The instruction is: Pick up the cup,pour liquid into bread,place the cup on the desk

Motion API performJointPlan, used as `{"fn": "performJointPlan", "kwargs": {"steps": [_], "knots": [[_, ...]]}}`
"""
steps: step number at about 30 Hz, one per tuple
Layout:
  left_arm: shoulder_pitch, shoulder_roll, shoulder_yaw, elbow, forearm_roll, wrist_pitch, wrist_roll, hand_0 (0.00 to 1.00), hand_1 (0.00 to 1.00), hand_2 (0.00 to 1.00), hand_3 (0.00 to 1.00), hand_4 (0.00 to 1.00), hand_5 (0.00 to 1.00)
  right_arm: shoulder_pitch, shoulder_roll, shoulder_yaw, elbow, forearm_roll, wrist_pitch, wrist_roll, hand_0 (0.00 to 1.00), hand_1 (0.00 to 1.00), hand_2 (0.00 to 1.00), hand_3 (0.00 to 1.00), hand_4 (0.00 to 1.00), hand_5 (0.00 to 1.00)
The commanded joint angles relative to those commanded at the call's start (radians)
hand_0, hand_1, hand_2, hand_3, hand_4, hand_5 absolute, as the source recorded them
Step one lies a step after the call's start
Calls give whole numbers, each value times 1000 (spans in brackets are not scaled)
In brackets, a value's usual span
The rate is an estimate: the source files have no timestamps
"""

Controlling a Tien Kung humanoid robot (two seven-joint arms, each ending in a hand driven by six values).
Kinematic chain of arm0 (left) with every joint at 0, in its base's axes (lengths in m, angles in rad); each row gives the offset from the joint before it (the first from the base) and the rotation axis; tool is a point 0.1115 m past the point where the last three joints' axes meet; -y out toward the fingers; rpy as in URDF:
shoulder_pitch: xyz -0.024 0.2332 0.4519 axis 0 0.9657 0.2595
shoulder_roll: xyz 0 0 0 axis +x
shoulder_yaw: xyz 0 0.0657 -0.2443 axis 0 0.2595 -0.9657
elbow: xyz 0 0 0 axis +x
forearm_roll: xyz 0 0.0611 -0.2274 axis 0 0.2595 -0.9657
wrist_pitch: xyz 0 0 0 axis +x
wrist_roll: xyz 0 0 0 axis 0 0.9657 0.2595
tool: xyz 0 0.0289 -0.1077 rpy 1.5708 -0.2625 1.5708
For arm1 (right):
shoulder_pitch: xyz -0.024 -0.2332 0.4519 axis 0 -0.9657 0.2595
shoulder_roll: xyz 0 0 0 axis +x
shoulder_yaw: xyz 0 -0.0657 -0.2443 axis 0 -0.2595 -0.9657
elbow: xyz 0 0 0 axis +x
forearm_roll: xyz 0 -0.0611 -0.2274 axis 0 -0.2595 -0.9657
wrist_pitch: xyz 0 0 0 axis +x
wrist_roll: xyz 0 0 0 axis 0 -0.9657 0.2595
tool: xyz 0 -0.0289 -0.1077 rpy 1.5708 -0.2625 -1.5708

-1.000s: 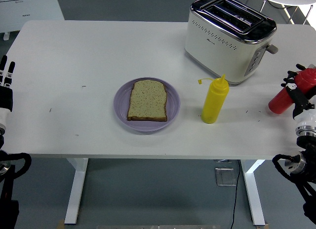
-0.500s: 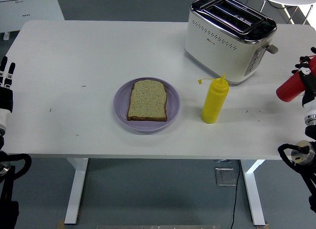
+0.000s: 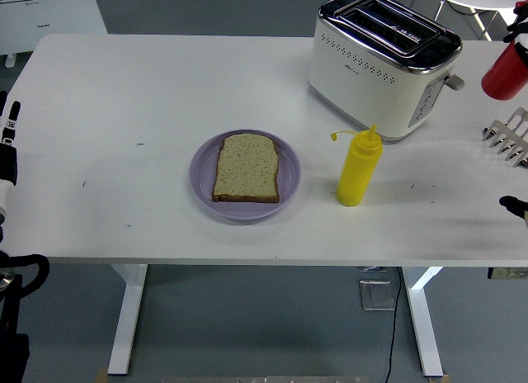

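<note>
The red plastic squeeze bottle (image 3: pixel 505 69), which serves as the task's cup, is now seen raised high at the table's far right edge, level with the cream and chrome two-slot toaster (image 3: pixel 384 63). A second ago it was held lower, near the right edge of the white table (image 3: pixel 124 94) and close to its surface; half a second ago it was midway up. The right hand (image 3: pixel 520 32) is almost wholly cut off by the picture's edge. Only dark fingers are visible at the bottle's top, so a grip on the bottle is judged likely but cannot be confirmed.

The pick-up step is therefore judged done, and the carry toward the bread is still to come. The slice of brown-crusted bread (image 3: pixel 247 167) lies untouched on the round lilac plate (image 3: pixel 202 178) near the middle of the front edge, with the yellow plastic squeeze bottle (image 3: pixel 358 167) standing just beside the plate on its right. The left hand (image 3: pixel 8 139) rests at the left edge; its finger state cannot be told.
</note>
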Motion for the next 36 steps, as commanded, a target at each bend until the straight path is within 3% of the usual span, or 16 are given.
{"fn": "performJointPlan", "kwargs": {"steps": [10, 18, 22, 29, 36], "knots": [[-1, 0, -3, 0, 0, 0, 0, 805, 784, 821, 789, 478, 998, 155, -47, -115, 50, -316, -85, -102, 147, 209, 367, 523, 428, 79], [-1, 0, -4, 0, 0, 0, -1, 805, 784, 821, 788, 479, 998, 280, -66, -252, 37, -585, -103, -192, 151, 212, 368, 523, 426, 80], [-1, 0, -6, 0, 0, 0, -1, 803, 783, 820, 788, 478, 998, 358, -77, -354, 21, -730, -90, -259, 154, 213, 368, 522, 421, 82], [0, 0, -5, 1, 0, 0, -1, 804, 782, 819, 786, 478, 998, 490, -59, -530, -78, -970, -28, -371, 155, 215, 366, 521, 409, 91], [3, 1, -8, 1, 0, 1, -1, 804, 781, 817, 785, 478, 998, 594, -39, -626, -170, -1245, 16, -438, 155, 215, 367, 521, 403, 96]]}}
